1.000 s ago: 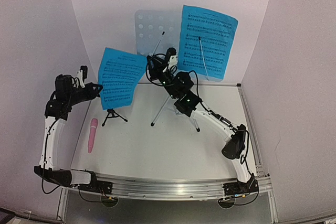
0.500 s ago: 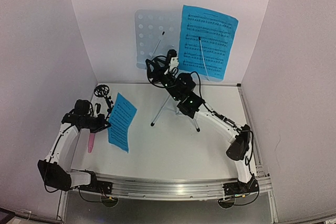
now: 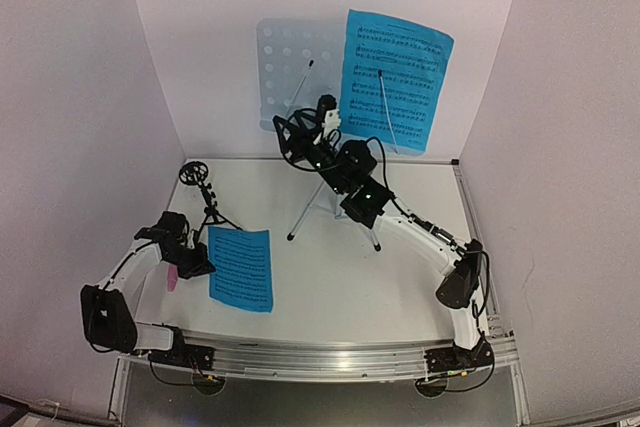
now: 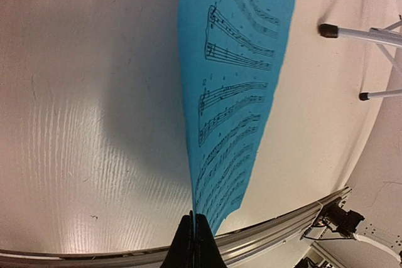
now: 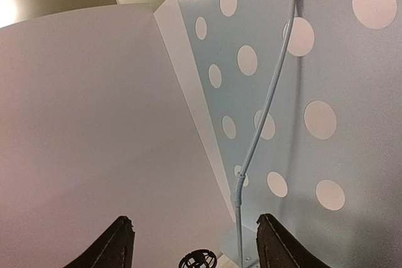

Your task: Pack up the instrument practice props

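My left gripper point(image 3: 205, 269) is shut on the edge of a blue music sheet point(image 3: 241, 267), which lies low over the table's front left; the left wrist view shows the sheet's printed face fanning out from my gripper point(image 4: 193, 233). The pink microphone point(image 3: 172, 277) lies partly hidden under the left arm. The black tripod mic stand point(image 3: 204, 201) stands behind it. The second blue sheet point(image 3: 395, 79) rests on the perforated pale-blue desk point(image 3: 290, 72) of the silver-tripod stand point(image 3: 312, 209). My right gripper point(image 3: 293, 135) is open at the desk's lower edge, facing the desk point(image 5: 301, 92).
White walls enclose the table on the left, back and right. A metal rail point(image 3: 320, 357) runs along the front edge. A thin page-holder wire point(image 5: 267, 98) lies across the desk. The stand's silver legs point(image 4: 367, 32) show near the sheet.
My left gripper has carried the blue sheet down from the mic stand to the front-left table, now nearly flat. The right gripper shifted slightly at the desk's lower edge.
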You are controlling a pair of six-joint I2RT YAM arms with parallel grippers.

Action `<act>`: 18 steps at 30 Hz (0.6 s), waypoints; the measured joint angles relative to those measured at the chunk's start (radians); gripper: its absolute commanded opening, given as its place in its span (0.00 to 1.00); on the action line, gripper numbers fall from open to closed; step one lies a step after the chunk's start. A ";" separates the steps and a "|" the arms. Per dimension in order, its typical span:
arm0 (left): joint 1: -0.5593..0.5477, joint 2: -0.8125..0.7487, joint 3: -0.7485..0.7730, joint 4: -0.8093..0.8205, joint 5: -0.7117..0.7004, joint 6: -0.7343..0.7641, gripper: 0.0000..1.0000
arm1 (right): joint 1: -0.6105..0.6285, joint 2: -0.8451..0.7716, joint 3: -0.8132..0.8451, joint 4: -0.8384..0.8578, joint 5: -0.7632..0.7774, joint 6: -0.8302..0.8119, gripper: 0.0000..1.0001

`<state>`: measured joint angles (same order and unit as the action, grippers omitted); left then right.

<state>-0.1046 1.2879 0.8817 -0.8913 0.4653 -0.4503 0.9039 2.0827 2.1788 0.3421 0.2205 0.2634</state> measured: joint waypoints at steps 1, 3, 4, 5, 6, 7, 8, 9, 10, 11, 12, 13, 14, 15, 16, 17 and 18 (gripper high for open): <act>0.000 0.008 -0.010 -0.004 -0.008 0.001 0.00 | 0.000 0.000 0.000 -0.003 -0.001 -0.003 0.65; 0.000 0.037 -0.019 -0.015 -0.029 0.004 0.00 | 0.000 0.000 0.000 -0.007 -0.001 -0.008 0.65; 0.004 0.056 -0.018 -0.016 -0.038 0.005 0.00 | 0.000 0.000 0.000 -0.011 -0.001 -0.010 0.65; 0.008 0.075 -0.018 -0.017 -0.046 0.006 0.00 | 0.000 0.000 0.000 -0.014 -0.001 -0.012 0.65; 0.016 0.100 -0.018 -0.018 -0.053 0.007 0.00 | 0.000 0.000 -0.001 -0.015 -0.002 -0.013 0.65; 0.026 0.127 -0.018 -0.018 -0.064 0.007 0.00 | 0.000 0.000 -0.002 -0.016 -0.002 -0.014 0.65; 0.036 0.156 -0.018 -0.018 -0.075 0.007 0.00 | 0.000 -0.001 -0.004 -0.017 -0.002 -0.016 0.66; 0.045 0.182 -0.018 -0.018 -0.085 0.007 0.00 | 0.000 -0.002 -0.007 -0.019 -0.003 -0.016 0.66; 0.051 0.203 -0.018 -0.017 -0.095 0.007 0.00 | 0.000 -0.005 -0.013 -0.020 -0.003 -0.017 0.66; 0.055 0.217 -0.018 -0.017 -0.103 0.008 0.00 | 0.000 -0.008 -0.020 -0.022 -0.003 -0.018 0.66; 0.056 0.228 -0.018 -0.016 -0.107 0.008 0.00 | 0.000 -0.011 -0.025 -0.023 -0.004 -0.019 0.66; 0.056 0.238 -0.018 -0.016 -0.111 0.008 0.00 | 0.000 -0.014 -0.028 -0.023 -0.004 -0.020 0.66; 0.056 0.247 -0.018 -0.016 -0.113 0.009 0.00 | 0.000 -0.017 -0.031 -0.023 -0.004 -0.020 0.66; 0.056 0.260 -0.017 -0.017 -0.118 0.009 0.00 | 0.000 -0.019 -0.033 -0.024 -0.004 -0.021 0.66; 0.056 0.274 -0.016 -0.018 -0.121 0.010 0.00 | 0.000 -0.022 -0.034 -0.024 -0.004 -0.022 0.66; 0.056 0.288 -0.013 -0.018 -0.124 0.011 0.00 | 0.000 -0.025 -0.035 -0.024 -0.004 -0.023 0.66; 0.056 0.303 -0.010 -0.018 -0.127 0.012 0.00 | 0.000 -0.027 -0.036 -0.025 -0.004 -0.024 0.66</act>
<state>-0.0486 1.5905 0.8719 -0.9093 0.3383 -0.4380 0.9043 2.0555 2.1424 0.3176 0.2169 0.2396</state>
